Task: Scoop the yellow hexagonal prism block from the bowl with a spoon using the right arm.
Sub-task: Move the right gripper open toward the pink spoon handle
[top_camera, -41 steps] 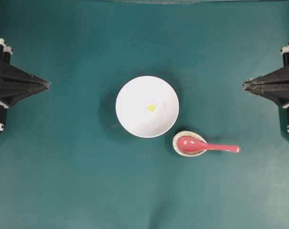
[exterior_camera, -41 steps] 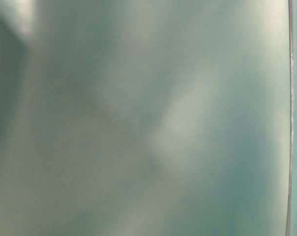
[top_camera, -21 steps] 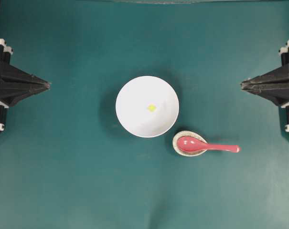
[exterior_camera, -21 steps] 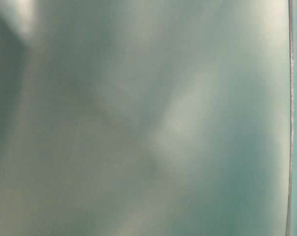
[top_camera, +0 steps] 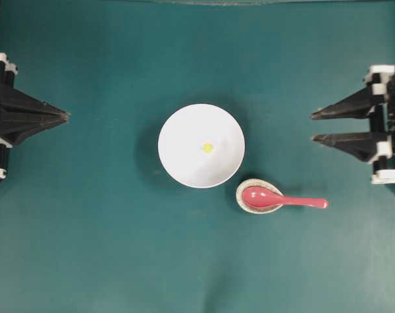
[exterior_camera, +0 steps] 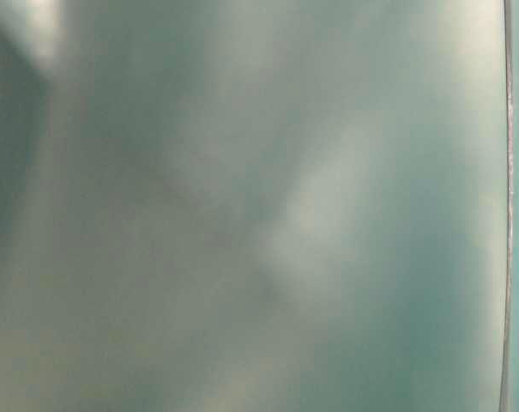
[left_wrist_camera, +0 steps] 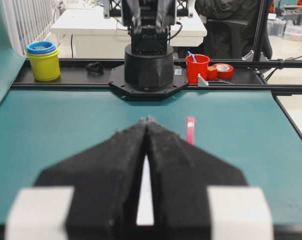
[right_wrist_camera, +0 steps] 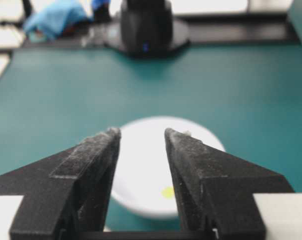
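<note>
Right of the bowl [top_camera: 201, 145], the right gripper [top_camera: 313, 127] has just spread its jaws, empty, ready for the spoon [top_camera: 283, 198] just beside the bowl; the block [top_camera: 207, 147] lies inside.

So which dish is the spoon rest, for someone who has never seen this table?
Start at the large white bowl in the middle of the green table. Just off its lower-right edge sits a much smaller dish, the spoon rest, holding the scoop of the red-pink spoon. Unlike the plain bowl, it is speckled off-white.
</note>
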